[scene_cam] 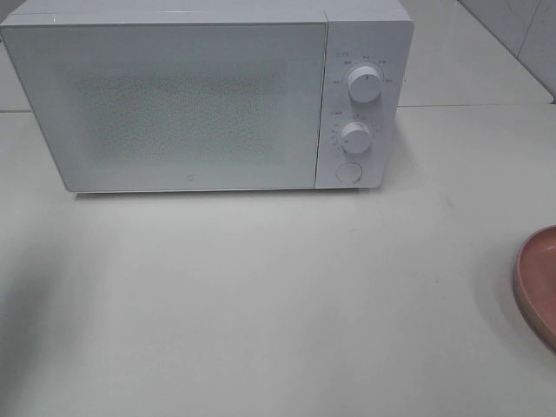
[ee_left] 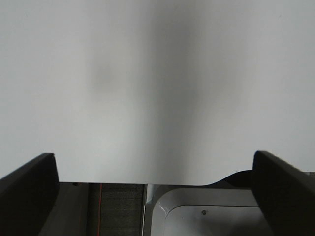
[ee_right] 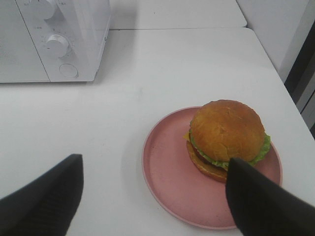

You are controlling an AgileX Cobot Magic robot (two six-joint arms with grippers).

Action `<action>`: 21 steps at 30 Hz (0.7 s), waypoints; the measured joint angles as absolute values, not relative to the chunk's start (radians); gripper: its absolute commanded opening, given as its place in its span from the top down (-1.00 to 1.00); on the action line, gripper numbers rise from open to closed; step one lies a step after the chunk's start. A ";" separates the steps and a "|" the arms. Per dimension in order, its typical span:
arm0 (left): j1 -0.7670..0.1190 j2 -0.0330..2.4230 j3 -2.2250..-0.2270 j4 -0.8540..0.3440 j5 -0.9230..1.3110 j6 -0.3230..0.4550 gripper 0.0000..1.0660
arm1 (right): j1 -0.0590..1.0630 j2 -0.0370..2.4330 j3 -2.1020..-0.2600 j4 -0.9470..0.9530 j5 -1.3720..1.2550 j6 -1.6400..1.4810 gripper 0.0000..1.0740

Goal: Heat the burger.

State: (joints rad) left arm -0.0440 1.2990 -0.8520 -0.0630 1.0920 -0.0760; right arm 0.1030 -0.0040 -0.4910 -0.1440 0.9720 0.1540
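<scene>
Listing from nearest: right gripper [ee_right: 152,196], jaws spread wide, holding nothing, above the white table [ee_right: 147,73]. Left gripper [ee_left: 152,196] likewise stood open and empty. Pink plate [ee_right: 167,172] carried the burger [ee_right: 226,135], set toward one side. Farthest: white microwave [scene_cam: 174,104], door shut, two dials; its small markings were unreadable.

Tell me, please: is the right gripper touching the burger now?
Cannot tell. In the right wrist view, one finger of the open right gripper overlaps the burger on the pink plate, hiding any gap or contact.
</scene>
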 measured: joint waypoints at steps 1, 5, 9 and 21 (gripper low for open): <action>-0.026 1.258 -0.809 -0.064 1.092 -0.076 -0.84 | 0.103 -0.004 -0.491 -0.144 0.972 0.154 -0.42; -0.021 1.189 -0.751 -0.062 1.092 -0.076 -0.84 | 0.103 -0.004 -0.491 -0.144 0.972 0.154 -0.42; -0.021 1.056 -0.652 -0.058 1.086 -0.073 -0.84 | 0.103 -0.004 -0.491 -0.144 0.972 0.154 -0.42; -0.021 0.691 -0.534 -0.047 1.058 -0.010 -0.84 | 0.103 -0.004 -0.491 -0.144 0.972 0.154 -0.42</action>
